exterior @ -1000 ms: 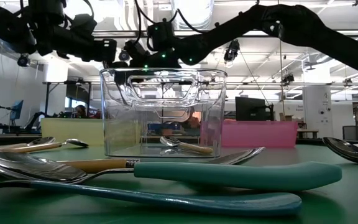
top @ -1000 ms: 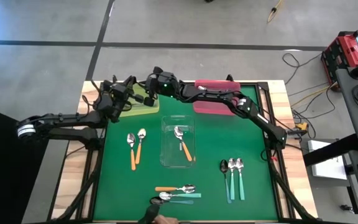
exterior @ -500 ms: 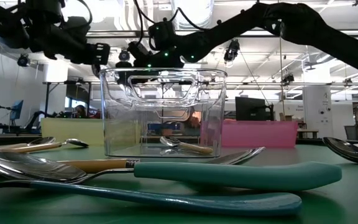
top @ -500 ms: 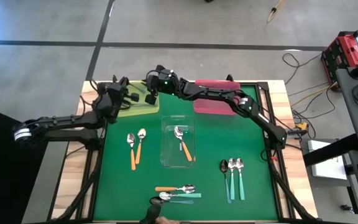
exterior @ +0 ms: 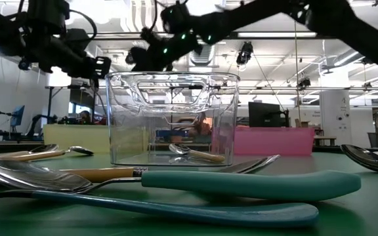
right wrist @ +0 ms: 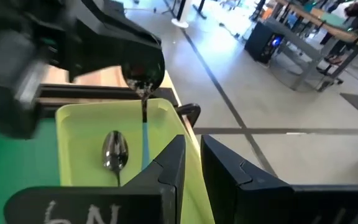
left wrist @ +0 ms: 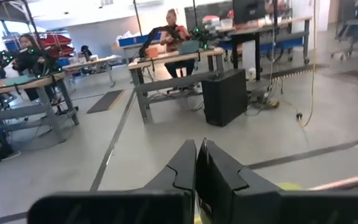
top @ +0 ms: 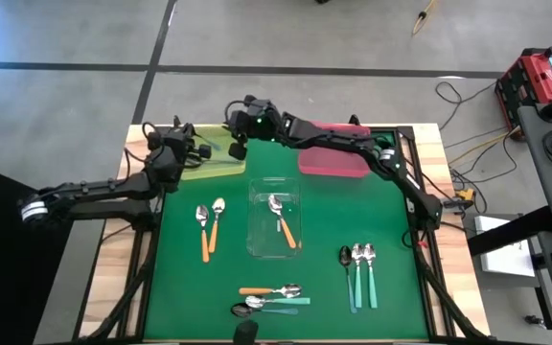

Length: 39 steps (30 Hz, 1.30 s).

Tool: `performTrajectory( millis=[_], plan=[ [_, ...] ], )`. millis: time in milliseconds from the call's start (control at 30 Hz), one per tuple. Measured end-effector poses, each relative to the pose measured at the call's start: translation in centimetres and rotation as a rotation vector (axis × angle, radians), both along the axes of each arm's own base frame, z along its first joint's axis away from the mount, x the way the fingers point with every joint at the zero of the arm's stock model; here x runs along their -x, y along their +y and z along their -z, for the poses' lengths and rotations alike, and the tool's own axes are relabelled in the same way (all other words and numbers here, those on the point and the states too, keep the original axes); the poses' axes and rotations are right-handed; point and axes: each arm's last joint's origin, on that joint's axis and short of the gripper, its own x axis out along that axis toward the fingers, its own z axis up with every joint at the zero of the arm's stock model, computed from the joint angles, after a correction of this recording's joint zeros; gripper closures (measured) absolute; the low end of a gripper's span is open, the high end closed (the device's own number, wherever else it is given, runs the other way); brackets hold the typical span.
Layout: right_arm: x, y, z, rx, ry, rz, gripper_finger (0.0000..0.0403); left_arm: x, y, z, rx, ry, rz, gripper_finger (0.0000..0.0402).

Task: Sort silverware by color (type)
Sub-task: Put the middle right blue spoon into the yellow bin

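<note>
The silverware lies in groups on the green mat. Two orange-handled spoons point(top: 209, 228) are at the left, and one point(top: 283, 222) is in the clear tray point(top: 257, 244). Three teal-handled ones point(top: 360, 273) are at the right, and a mixed few point(top: 271, 295) lie by the near edge. In the yellow tray point(right wrist: 79, 134) lies a spoon. My left gripper point(left wrist: 196, 149) is shut and empty, level over that tray's left end. My right gripper point(right wrist: 192, 149) hovers above the tray, its fingers a narrow gap apart with a teal-handled spoon between them.
A pink tray point(top: 332, 158) stands at the far edge, right of the yellow one. The two arms come close together over the far left corner point(top: 214, 144). The clear tray sits mid-table. Bare green mat lies between the spoon groups.
My right gripper has risen a little over the yellow tray. My left gripper has pulled back a little toward the table's left edge and sunk slightly. No spoon on the mat has moved.
</note>
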Motion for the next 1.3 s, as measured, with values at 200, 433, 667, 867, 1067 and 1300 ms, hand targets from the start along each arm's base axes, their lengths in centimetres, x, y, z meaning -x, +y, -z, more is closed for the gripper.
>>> performTrajectory(
  millis=[200, 433, 667, 867, 1067, 1300],
  plan=[
    [2.8, 1.2, -4.8, 0.01, 0.023, -0.06, 0.036, 0.2, 0.5, 0.3, -0.024, -0.067, 0.049, 0.0401],
    [6.5, 2.7, -9.6, 0.02, 0.043, -0.095, 0.036, 0.1, 1.6, 1.1, 0.011, -0.063, 0.009, 0.0401],
    [9.3, 3.8, -12.0, -0.032, 0.078, -0.118, 0.036, -0.4, 2.0, 1.8, 0.029, -0.075, 0.004, 0.0401],
    [9.9, 4.1, -11.8, -0.093, 0.133, -0.129, 0.036, -0.7, 2.2, 2.5, 0.056, -0.075, 0.002, 0.0401],
    [10.4, 4.5, -10.9, -0.172, 0.221, -0.169, 0.036, -0.8, 2.3, 2.8, 0.068, -0.068, 0.0, 0.0401],
    [12.0, 5.2, -10.2, -0.262, 0.378, -0.176, 0.036, -0.9, 2.4, 3.1, 0.079, -0.071, -0.003, 0.0401]
  ],
)
